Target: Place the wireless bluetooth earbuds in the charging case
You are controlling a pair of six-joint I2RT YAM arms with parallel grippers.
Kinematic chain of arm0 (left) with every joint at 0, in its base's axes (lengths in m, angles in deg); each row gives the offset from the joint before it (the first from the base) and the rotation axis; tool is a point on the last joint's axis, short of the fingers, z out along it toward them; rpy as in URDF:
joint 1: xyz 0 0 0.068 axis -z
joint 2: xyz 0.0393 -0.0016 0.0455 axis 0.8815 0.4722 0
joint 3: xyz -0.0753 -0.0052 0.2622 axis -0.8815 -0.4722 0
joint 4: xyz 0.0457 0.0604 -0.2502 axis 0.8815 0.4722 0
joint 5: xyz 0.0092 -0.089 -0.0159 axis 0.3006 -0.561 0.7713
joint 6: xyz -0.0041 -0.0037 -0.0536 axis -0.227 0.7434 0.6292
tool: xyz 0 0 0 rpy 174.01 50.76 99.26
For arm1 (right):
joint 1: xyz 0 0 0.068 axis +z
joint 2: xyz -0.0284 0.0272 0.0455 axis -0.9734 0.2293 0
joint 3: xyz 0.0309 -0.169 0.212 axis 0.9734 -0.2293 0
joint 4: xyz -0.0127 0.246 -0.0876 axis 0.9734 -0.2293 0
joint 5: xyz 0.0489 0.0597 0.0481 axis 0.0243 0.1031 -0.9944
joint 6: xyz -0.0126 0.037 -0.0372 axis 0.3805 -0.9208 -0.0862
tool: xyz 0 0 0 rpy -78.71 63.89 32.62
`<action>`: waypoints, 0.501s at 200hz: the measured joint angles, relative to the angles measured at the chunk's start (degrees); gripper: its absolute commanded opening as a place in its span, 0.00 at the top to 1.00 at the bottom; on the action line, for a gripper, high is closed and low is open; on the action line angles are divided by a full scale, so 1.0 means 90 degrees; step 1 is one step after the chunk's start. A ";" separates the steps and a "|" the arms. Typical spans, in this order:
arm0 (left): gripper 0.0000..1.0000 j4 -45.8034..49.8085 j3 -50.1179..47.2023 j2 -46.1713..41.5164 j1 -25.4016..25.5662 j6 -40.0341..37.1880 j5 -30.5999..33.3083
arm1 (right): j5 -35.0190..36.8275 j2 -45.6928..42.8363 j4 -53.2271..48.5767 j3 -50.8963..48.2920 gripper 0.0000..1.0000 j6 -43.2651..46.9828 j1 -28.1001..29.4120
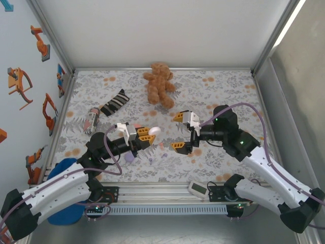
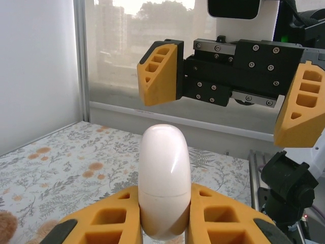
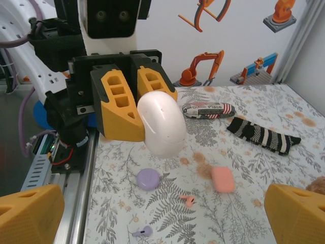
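A closed white oval charging case stands upright between the orange fingers of my left gripper, which is shut on its lower half and holds it above the mat. My right gripper faces it with jaws wide open and nothing between them; the case hangs straight ahead of it. On the mat below lie a salmon-pink earbud and a lilac earbud. Beside them sit a closed lilac round case and a closed pink case.
A brown teddy bear lies at the back of the floral mat. A striped sock and a printed can lie at the back left. A small white device rests on the front rail. Walls enclose the table.
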 measured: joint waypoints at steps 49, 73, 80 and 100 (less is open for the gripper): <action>1.00 0.0070 -0.0002 -0.0087 0.0000 -0.0019 -0.0005 | -0.0427 0.0073 0.0219 -0.0012 0.04 0.0056 0.0000; 1.00 0.0073 -0.0002 -0.0129 0.0000 -0.0068 -0.0007 | -0.0661 0.0226 0.0323 -0.0012 0.07 0.0056 0.0000; 1.00 0.0073 -0.0002 -0.0134 0.0000 -0.0085 -0.0010 | -0.0714 0.0267 0.0325 -0.0012 0.07 0.0056 0.0000; 1.00 0.0073 -0.0002 -0.0131 0.0000 -0.0104 -0.0041 | -0.0833 0.0386 0.0367 -0.0010 0.09 0.0066 0.0000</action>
